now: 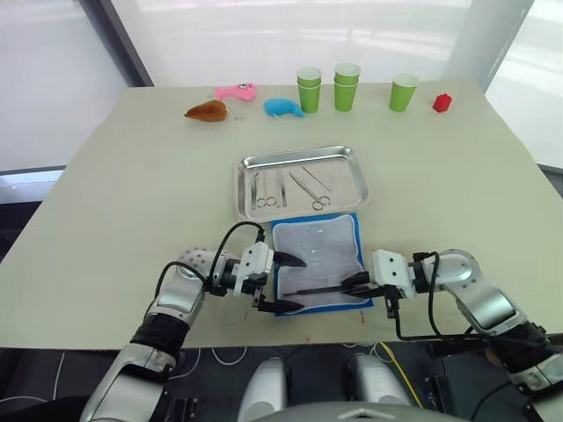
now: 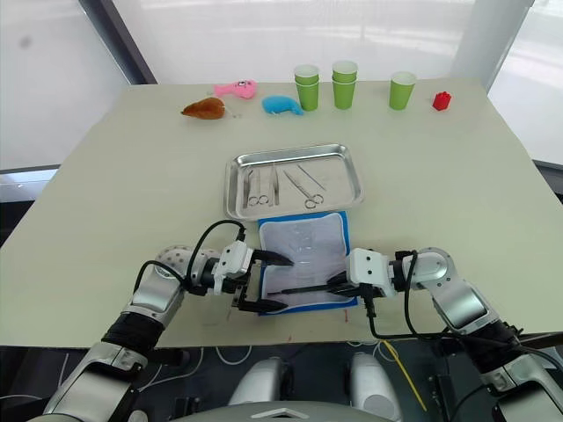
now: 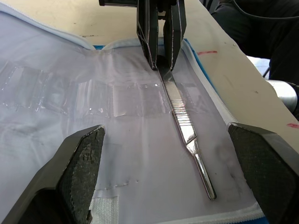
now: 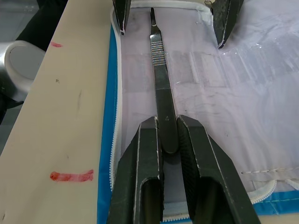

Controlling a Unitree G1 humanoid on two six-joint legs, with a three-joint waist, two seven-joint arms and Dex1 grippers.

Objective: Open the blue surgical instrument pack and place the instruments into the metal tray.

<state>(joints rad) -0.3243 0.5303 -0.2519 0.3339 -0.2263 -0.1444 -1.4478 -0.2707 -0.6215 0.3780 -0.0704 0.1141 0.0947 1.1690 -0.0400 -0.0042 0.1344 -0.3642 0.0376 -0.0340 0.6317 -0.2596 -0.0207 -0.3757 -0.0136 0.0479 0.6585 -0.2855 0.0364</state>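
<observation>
The blue surgical instrument pack [image 1: 318,255] lies open near the table's front edge, white lining up. Just behind it sits the metal tray [image 1: 299,156], holding several instruments [image 1: 266,190], ring-handled scissors among them. My right gripper [image 1: 356,283] reaches in from the pack's right side and is shut on one end of a flat silver scalpel handle [image 4: 158,70] that lies along the lining. My left gripper [image 1: 299,283] stands open at the pack's left edge, one finger on each side of the handle's far end [image 3: 187,135], not touching it.
Along the far edge stand three groups of green cups [image 1: 347,86], a red block [image 1: 442,103], a blue plush toy [image 1: 283,107], a pink toy [image 1: 236,90] and a brown toy [image 1: 208,111]. Red marks [image 4: 72,176] dot the table by the pack.
</observation>
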